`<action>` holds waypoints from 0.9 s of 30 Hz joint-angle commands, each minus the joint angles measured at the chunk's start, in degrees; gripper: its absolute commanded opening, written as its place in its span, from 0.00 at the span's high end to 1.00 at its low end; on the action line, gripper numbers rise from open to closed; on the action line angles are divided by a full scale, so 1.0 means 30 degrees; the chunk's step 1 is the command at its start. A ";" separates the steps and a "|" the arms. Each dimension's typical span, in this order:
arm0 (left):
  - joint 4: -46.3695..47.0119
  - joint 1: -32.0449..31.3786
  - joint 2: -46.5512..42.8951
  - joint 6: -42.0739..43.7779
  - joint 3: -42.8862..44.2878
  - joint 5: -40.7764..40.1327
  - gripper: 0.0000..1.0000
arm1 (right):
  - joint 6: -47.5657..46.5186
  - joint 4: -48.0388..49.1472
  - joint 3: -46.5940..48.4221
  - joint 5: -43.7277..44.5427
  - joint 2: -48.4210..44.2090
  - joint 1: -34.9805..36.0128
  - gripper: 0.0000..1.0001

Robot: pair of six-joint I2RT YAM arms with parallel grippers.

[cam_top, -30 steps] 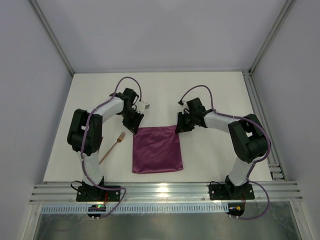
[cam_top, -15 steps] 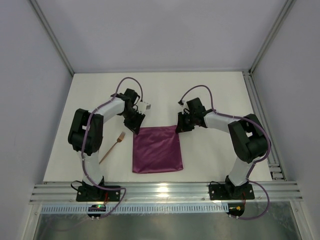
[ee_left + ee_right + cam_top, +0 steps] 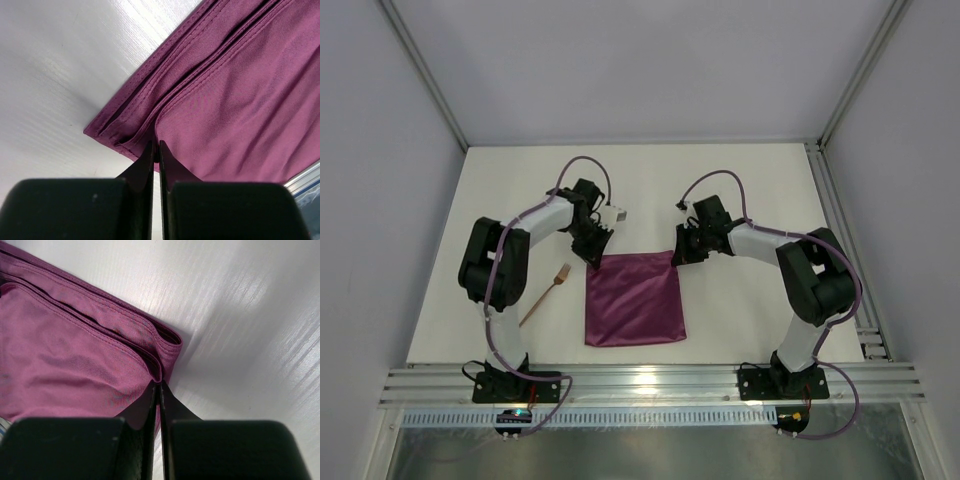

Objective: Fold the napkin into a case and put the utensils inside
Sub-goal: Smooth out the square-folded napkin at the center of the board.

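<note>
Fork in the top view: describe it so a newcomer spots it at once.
On the white table, look between the left arm and the folded plum napkin. The fork lies flat there on a diagonal, tines toward the far side. It is the only slim copper-coloured metal piece in view.

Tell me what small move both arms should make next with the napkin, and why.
Probably lift both far corners together and draw them toward the near edge: the left gripper and right gripper each look shut on the napkin's top layer there, and it lies flat.
</note>
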 commanded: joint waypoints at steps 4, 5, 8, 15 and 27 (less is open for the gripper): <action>-0.0088 -0.0327 -0.0773 -0.0085 -0.0087 0.1506 1.00 | -0.0233 0.0381 0.0337 -0.0079 -0.0337 -0.0025 0.96; -0.0058 -0.0619 -0.0949 -0.0027 -0.0204 0.1625 1.00 | -0.0262 0.0352 0.0337 -0.0079 -0.0337 -0.0025 0.96; -0.0058 -0.0972 -0.1419 0.0120 -0.0410 0.1743 1.00 | -0.0234 0.0322 0.0366 -0.0079 -0.0220 -0.0025 0.97; 0.0556 -0.0973 -0.1508 -0.0084 -0.0527 -0.0832 0.98 | -0.0204 0.0293 0.0337 -0.0079 -0.0250 -0.0025 0.97; 0.1758 -0.0973 -0.1537 -0.0056 -0.0498 -0.3266 0.76 | -0.0175 0.0381 0.0132 -0.0137 -0.0221 -0.0025 0.97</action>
